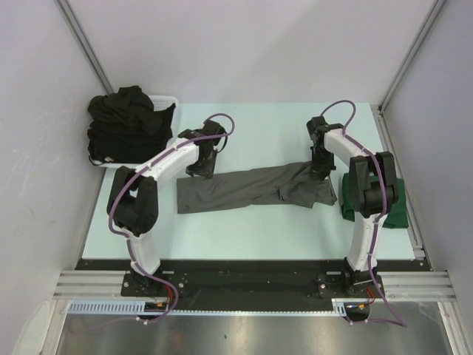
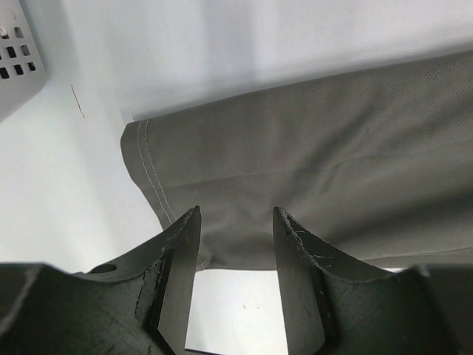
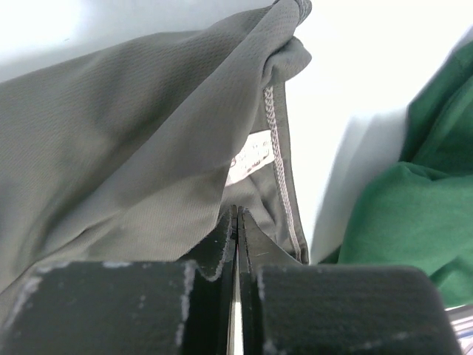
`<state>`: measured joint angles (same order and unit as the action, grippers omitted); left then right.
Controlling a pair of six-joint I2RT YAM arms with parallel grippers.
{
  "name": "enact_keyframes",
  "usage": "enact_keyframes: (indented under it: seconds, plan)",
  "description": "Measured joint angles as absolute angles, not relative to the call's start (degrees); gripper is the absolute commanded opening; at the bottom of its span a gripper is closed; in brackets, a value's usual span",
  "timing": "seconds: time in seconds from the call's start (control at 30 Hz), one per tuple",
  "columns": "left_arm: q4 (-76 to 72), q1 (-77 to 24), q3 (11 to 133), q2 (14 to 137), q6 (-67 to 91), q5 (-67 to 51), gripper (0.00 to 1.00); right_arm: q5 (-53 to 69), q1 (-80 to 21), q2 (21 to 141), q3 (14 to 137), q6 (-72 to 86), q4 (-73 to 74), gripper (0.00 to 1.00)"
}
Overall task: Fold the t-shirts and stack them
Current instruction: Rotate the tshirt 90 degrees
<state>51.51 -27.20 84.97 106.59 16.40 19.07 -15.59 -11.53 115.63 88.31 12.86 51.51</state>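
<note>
**T-shirt of charcoal grey fabric [image 1: 251,188] lies stretched crosswise, neck toward the right arm**

The grey t-shirt is spread in a long, narrow band on the pale, flat surface [image 1: 259,237]. Its long axis runs from one arm to the other, and the end by the left arm sits slightly nearer the bases. Its stitched hem [image 2: 151,177] marks the end under the left pincer [image 2: 236,214]. The small white neck label [image 3: 250,157] marks the opposite end, so the neck points toward the right pincer [image 3: 237,214].

The left pincer stands spread, its two dark fingers [image 2: 181,259] apart over the hem corner with cloth showing in the gap. The tips do not touch the fabric.

The right pincer is pressed together, its tips meeting against the grey cloth just below the label, where the fabric bunches upward. Whether a fold is caught between the tips cannot be told.

Just beside the right pincer, on its outer side, lies a dark green fabric t-shirt [image 1: 395,207], apart from the grey one's neck end. Beyond the left pincer, on its outer side, a heap of black fabric t-shirts [image 1: 126,122] fills a white perforated plastic basket [image 1: 168,99].
</note>
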Motion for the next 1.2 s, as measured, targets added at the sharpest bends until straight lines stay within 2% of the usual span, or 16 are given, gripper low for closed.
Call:
enact_keyframes:
  seconds: [0.03,0.13,0.17,0.23,0.27,1.2]
  plan:
    - [51.5,-27.2,84.8,106.3,16.4,19.1,0.49,-15.7,-11.4,116.0,88.3,13.0,51.4,0.0]
    - [51.6,-27.2,84.7,105.3,16.3,19.1,0.35,-16.2,-11.2,117.4,88.3,13.3,51.2,0.0]
    - [51.6,-27.2,84.7,104.9,16.2,19.1,0.22,-16.3,-11.2,117.8,88.3,13.4,51.2,0.0]
    - [51.6,-27.2,84.7,104.1,16.2,19.0,0.1,-16.6,-11.1,118.6,88.3,13.4,51.1,0.0]
    - [51.7,-27.2,84.7,103.7,15.8,19.0,0.0,-16.7,-11.0,118.8,88.3,13.4,51.0,0.0]
    - [51.9,-27.2,82.0,101.7,15.4,18.7,0.0,-19.4,-9.8,120.8,89.5,13.4,48.9,0.0]
